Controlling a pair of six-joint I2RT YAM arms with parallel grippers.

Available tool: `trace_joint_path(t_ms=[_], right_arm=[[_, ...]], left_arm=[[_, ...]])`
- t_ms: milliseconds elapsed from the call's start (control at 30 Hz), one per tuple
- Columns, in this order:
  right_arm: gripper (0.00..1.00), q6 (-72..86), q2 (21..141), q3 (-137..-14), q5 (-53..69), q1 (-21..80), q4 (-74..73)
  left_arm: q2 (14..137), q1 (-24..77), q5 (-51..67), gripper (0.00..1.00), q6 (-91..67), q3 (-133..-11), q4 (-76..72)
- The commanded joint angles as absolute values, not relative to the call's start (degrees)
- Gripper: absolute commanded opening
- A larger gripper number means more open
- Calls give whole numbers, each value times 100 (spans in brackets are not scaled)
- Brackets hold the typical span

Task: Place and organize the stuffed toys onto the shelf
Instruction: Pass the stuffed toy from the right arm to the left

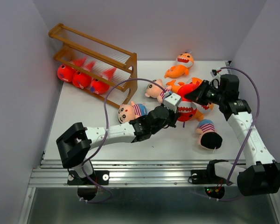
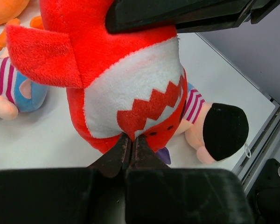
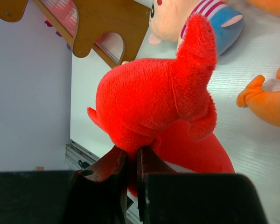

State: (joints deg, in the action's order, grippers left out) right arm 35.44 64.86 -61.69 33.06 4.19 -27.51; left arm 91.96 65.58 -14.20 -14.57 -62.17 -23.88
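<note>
Walls (image 1: 18, 70) enclose the white table (image 1: 93, 135), where left end effector (image 2: 131, 140) and right end effector (image 3: 132, 154) pinch one red shark (image 2: 102, 42).

The right end effector (image 3: 131, 156), its jaws nearly together, pinches the red shark (image 3: 154, 102) by its plush tail end above the white counter (image 3: 252, 154), with a striped-shirt boy doll (image 3: 177, 21), an orange toy (image 3: 270, 100) and the wooden shelf (image 3: 107, 18) lying beyond.

Pale lilac walls (image 1: 177, 28) enclose a white table (image 1: 84, 112) with a metal rail (image 1: 149, 170) along its near edge.
</note>
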Motion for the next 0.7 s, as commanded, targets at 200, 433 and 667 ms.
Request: trace_joint_path(t_ms=[200,433,667], right_arm=[[10,3394,6170,-6073,3411,422,-2522],[70,1807,6082,-6126,3672,422,-2557],[100,-895,5801,-6196,5089,422,-3287]], left_arm=[[8869,6487,-1126,0,-1187,-6241,-2786],[8184,6258,172,0,-1432,-5626,-2611],[7463,6152,1159,0,-1582,-5002,-2452]])
